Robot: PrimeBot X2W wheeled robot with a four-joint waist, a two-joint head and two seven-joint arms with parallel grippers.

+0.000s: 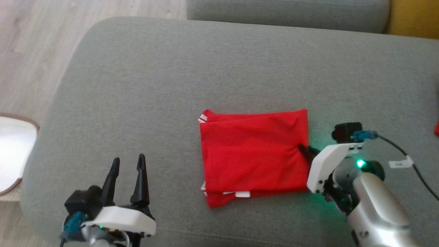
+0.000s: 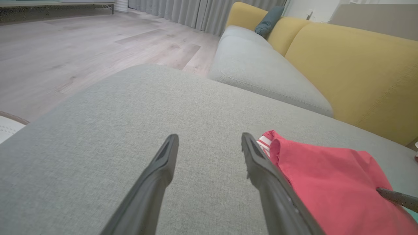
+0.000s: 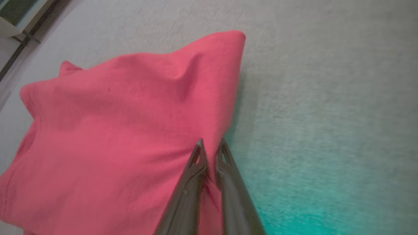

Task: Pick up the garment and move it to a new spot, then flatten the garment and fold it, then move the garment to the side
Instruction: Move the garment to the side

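Head view high above sofa seat (image 1: 171, 68); wrist views low, close; garment (image 1: 253, 154) common to all.

A folded red fabric garment (image 1: 253, 157) lies on a grey upholstered cushion (image 1: 205, 68); the right gripper (image 1: 303, 150) pinches its three-o'clock edge.

Left arm (image 1: 118, 219) low, jaws apart; right arm (image 1: 374, 200) extended, jaws pinched.

Garment (image 1: 253, 154) red, white stripes at edge. Sofa (image 1: 171, 85) grey; backrest (image 2: 359, 65) mustard yellow. Floor (image 2: 65, 49) pale wood-grain. Pillow (image 2: 269, 19) teal. Curtains (image 2: 183, 13) pale grey.
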